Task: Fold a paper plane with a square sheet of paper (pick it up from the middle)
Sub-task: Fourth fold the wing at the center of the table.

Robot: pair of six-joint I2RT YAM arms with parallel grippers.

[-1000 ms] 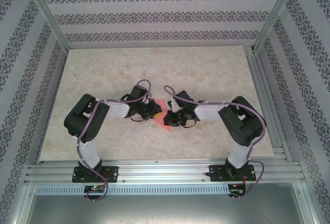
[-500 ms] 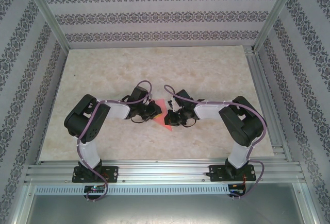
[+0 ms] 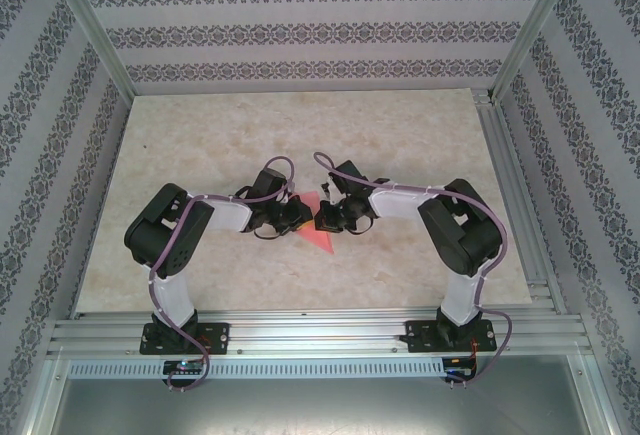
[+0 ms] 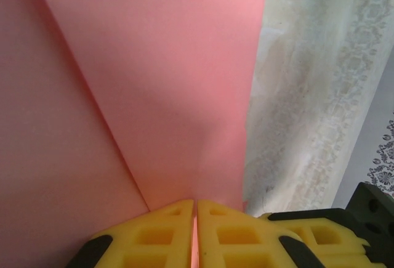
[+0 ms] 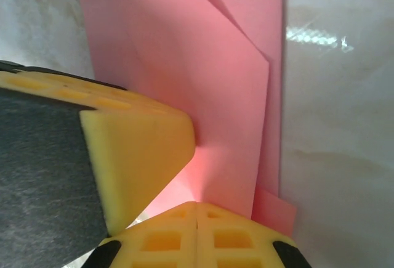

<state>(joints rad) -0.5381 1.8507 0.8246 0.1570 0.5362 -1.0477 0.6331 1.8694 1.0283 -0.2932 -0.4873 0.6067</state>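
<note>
The pink paper plane (image 3: 319,240), a folded sheet with lengthwise creases, lies on the table between my two grippers, its point toward the near side. My left gripper (image 3: 303,218) is shut on its edge; in the left wrist view a thin pink strip sits between the yellow fingertips (image 4: 196,201), and the paper (image 4: 166,89) spreads out beyond them. My right gripper (image 3: 320,219) is shut, tips (image 5: 196,205) together against the paper (image 5: 215,101), with no paper visible between the pads. A yellow finger (image 5: 135,151) of the left gripper sits close beside it.
The marble-pattern table (image 3: 300,135) stretches back toward the patterned walls. Aluminium frame rails (image 3: 310,330) run along the near edge and a rail (image 3: 515,195) along the right side. Both arms' elbows are bent outward.
The right gripper has moved left and slightly away from the bases, closing in on the left gripper. The left gripper has kept its place and its grip.
</note>
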